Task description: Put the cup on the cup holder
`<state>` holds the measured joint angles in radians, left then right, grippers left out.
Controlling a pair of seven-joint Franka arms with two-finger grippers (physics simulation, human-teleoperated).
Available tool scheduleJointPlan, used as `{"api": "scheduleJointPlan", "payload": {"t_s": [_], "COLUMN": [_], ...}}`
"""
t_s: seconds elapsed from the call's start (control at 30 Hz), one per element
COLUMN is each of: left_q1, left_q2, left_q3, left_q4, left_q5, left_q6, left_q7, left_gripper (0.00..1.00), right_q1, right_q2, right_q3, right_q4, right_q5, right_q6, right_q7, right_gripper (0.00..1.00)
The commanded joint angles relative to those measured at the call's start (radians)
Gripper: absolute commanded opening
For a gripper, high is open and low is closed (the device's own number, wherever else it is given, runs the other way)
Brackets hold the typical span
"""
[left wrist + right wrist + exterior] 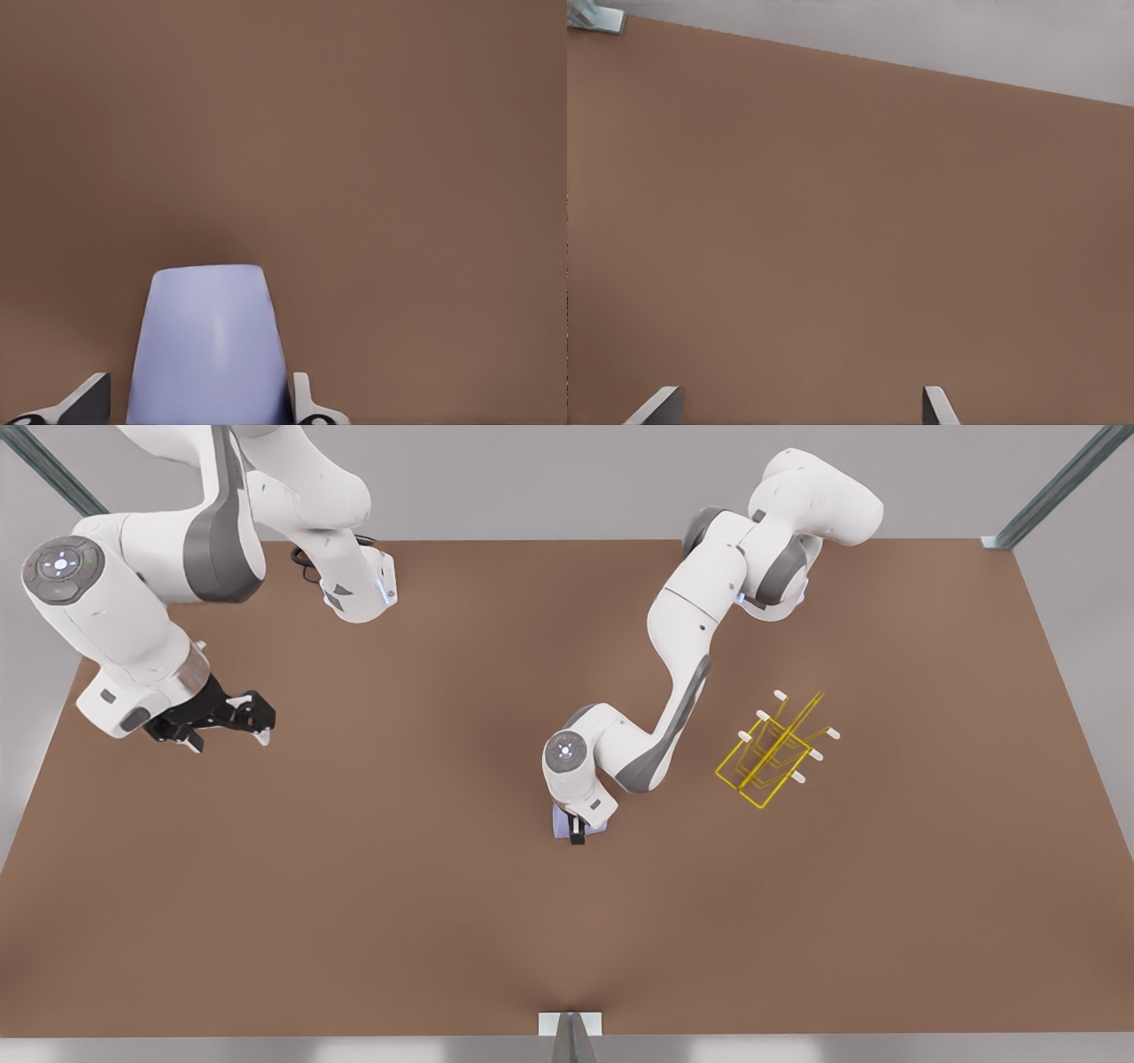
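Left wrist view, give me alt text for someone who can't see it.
A lavender-blue cup sits between the two fingers of the left gripper, seen close up from the wrist. One finger lies against the cup's side and the other finger stands slightly off it. Behind is the plain brown table.

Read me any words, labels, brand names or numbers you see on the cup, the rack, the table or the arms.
None: no readable text anywhere.
The cup is plain lavender-blue.
The cup holder is bare yellow wire with white tips.
The table is plain brown.
The arm's round cap has small coloured marks, no letters.
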<state>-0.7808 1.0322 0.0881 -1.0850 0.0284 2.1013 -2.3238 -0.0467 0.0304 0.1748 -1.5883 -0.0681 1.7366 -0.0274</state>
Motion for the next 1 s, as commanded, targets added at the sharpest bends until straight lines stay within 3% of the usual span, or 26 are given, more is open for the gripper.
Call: {"api": "scheduleJointPlan", "payload": {"t_s": [0.0, 0.37, 0.4, 0.6, 0.83, 0.97], "left_q1": [0.0, 0.0, -0.002, -0.003, -0.025, -0.043], "left_q2": [0.003, 0.023, 0.022, 0.003, -0.052, -0.126], "left_q3": [-0.001, -0.001, -0.001, -0.001, -0.019, -0.004], "left_q4": [0.001, 0.002, 0.002, 0.004, 0.011, 0.01], "left_q5": [-0.001, -0.002, -0.002, -0.002, 0.008, 0.145], "left_q6": [0.009, 0.037, 0.037, 0.016, -0.181, -0.455], "left_q7": [0.029, 0.05, 0.05, 0.066, 0.061, -0.075], "left_gripper": [1.0, 0.99, 0.81, 0.81, 0.82, 0.82], "right_q1": [-0.099, -0.098, -0.098, -0.099, -0.098, -0.098], "right_q2": [0.0, 0.029, 0.028, 0.029, 0.031, 0.031], "right_q3": [0.014, 0.04, 0.04, 0.04, 0.04, 0.045], "right_q4": [0.004, 0.001, 0.001, 0.002, 0.002, 0.002], "right_q5": [-0.003, -0.004, -0.004, -0.004, -0.004, -0.003], "right_q6": [0.027, 0.058, 0.055, 0.058, 0.06, 0.06], "right_q7": [-0.008, -0.005, -0.005, -0.002, -0.002, 0.0], "right_gripper": [1.0, 1.0, 1.0, 1.0, 1.0, 1.0]}}
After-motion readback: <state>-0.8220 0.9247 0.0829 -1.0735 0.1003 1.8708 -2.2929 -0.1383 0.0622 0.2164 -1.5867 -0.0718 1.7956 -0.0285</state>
